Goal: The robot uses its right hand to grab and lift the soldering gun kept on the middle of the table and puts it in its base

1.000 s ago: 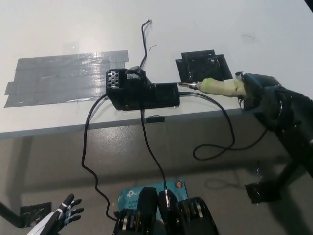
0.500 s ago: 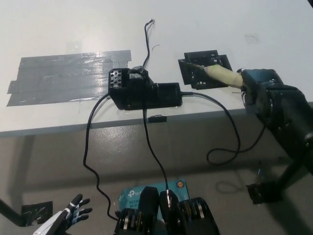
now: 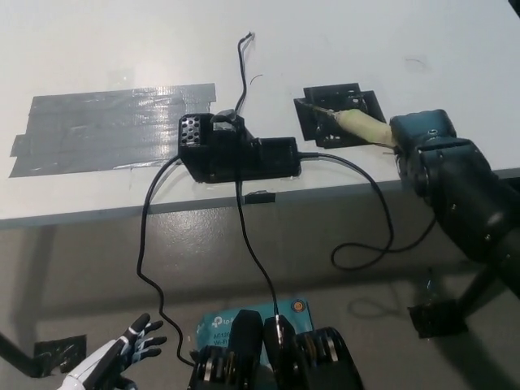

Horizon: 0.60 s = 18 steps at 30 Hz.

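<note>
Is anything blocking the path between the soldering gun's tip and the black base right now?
Nothing visible does. The black right hand holds the cream-handled soldering gun with its tip already over the black square base. The white left hand rests away from it.

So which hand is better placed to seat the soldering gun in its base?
Right. The right hand holds the soldering gun, tip over the base. The left hand hangs open off the table's near edge.
</note>
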Tool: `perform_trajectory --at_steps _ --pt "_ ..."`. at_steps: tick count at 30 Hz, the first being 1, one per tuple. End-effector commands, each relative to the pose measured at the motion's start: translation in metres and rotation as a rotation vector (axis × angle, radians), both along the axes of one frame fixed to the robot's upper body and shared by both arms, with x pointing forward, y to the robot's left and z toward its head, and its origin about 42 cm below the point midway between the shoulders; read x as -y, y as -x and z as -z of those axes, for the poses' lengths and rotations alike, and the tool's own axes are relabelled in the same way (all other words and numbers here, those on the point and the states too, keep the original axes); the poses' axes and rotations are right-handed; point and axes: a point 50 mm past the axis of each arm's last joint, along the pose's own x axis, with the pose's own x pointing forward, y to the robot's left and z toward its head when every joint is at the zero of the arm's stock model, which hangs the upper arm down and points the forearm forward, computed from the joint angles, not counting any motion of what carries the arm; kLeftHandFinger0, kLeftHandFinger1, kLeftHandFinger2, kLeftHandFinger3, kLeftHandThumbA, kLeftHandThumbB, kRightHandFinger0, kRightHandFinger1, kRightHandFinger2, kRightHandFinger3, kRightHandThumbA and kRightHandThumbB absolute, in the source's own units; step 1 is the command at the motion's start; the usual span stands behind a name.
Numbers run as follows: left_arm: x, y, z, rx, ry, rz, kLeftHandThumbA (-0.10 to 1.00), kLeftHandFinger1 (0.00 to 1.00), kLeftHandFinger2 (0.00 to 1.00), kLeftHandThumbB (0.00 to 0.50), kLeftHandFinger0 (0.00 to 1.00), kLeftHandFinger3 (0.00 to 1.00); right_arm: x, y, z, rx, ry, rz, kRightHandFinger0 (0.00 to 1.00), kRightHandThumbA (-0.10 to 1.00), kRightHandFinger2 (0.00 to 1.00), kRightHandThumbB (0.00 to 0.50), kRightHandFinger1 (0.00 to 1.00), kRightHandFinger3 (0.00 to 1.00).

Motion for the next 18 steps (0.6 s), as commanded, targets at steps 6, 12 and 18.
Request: perform_trajectory --at_steps 6,12,18 --pt "-0.0054 -0.0040 -0.0147 0.012 0.004 0.053 1.00 0.94 0.97 0.470 1.00 1.00 0.0158 0.0210 0.0470 -0.453 -0.162 0.180 0.58 0.52 1.00 0.405 0.76 1.00" --pt "-0.0050 -0.0061 -0.0149 0.006 0.014 0.066 1.00 0.93 0.96 0.500 1.00 1.00 0.0086 0.0215 0.0480 -0.459 -0.075 0.112 1.00 0.55 1.00 0.500 1.00 1.00" --pt "-0.0027 -0.0085 -0.0165 0.016 0.001 0.072 1.00 0.90 0.93 0.492 1.00 1.00 0.0119 0.0252 0.0508 -0.336 -0.199 0.141 0.08 0.18 0.77 0.347 0.33 1.00"
